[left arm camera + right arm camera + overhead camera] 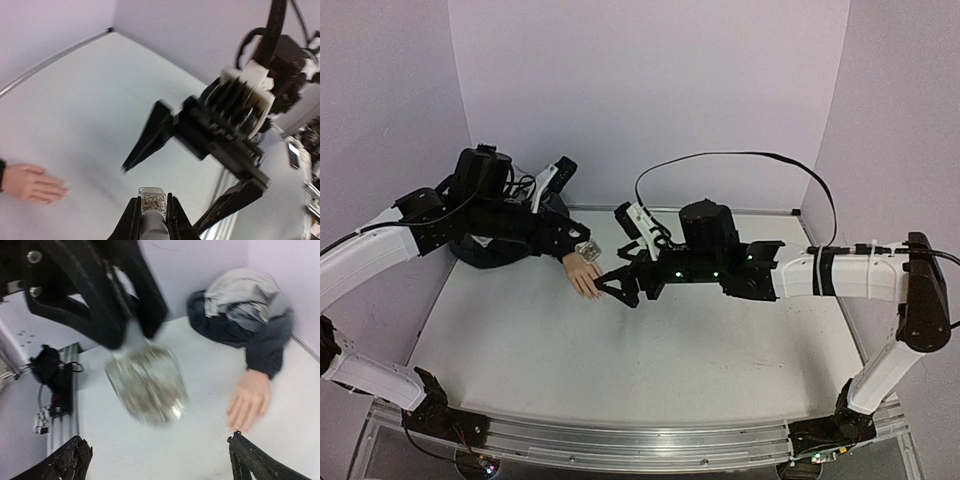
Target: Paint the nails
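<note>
Nearest the overhead camera sit the bases of both arms at the near edge of the tabletop [620, 360]. From there my left arm [360, 255] reaches toward the far-left corner and my right arm [850, 275] stretches across the middle. Bundled in that far-left corner is the dark jacket sleeve [260, 340], and out of it the mannequin hand [584, 272] lies flat, palm down, fingers pointing toward the centre of the tabletop. My left claw [151, 206] is clamped on the small glittery bottle [147, 385], gripping what looks like its cap end and holding it in the air over the wrist end of the hand. My right claw [615, 291] has its fingers spread wide with nothing between them, low over the tabletop just beside the fingertips and facing the bottle. The nails [63, 190] are too small for me to tell whether any polish is on them. I read this as the bottle-opening step, ahead of any brushing. Next I'd want the right claw squared on the bottle's body and closed, so cap and brush can come free.
</note>
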`<move>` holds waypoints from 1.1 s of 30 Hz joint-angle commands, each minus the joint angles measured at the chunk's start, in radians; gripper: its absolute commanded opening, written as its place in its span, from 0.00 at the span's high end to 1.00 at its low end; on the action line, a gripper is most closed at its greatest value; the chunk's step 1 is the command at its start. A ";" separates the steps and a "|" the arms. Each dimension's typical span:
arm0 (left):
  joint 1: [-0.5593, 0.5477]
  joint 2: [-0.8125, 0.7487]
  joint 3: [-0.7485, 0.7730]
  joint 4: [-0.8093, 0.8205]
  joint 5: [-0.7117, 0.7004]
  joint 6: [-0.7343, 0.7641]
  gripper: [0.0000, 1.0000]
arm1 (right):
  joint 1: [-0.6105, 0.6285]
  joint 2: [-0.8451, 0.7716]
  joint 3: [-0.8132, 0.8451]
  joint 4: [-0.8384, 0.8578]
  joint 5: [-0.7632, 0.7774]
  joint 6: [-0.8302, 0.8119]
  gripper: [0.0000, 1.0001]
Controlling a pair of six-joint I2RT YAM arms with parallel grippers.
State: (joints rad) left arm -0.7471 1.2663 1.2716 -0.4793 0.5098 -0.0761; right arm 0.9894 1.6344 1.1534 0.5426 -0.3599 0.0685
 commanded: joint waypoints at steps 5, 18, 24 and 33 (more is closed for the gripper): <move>0.004 -0.073 -0.222 -0.017 -0.737 -0.165 1.00 | -0.068 -0.104 -0.103 -0.061 0.428 0.006 0.02; 0.104 0.121 -0.507 0.193 -0.859 -0.494 1.00 | -0.144 -0.295 -0.260 -0.082 0.563 0.055 0.02; 0.105 0.175 -0.539 0.225 -0.889 -0.536 1.00 | -0.166 -0.336 -0.294 -0.082 0.589 0.070 0.02; 0.104 0.208 -0.563 0.225 -0.916 -0.570 0.92 | -0.274 -0.441 -0.383 -0.049 0.596 0.150 0.02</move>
State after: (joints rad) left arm -0.6422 1.4776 0.7227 -0.2867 -0.3607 -0.6136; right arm 0.7811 1.2675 0.7959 0.4419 0.2035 0.1547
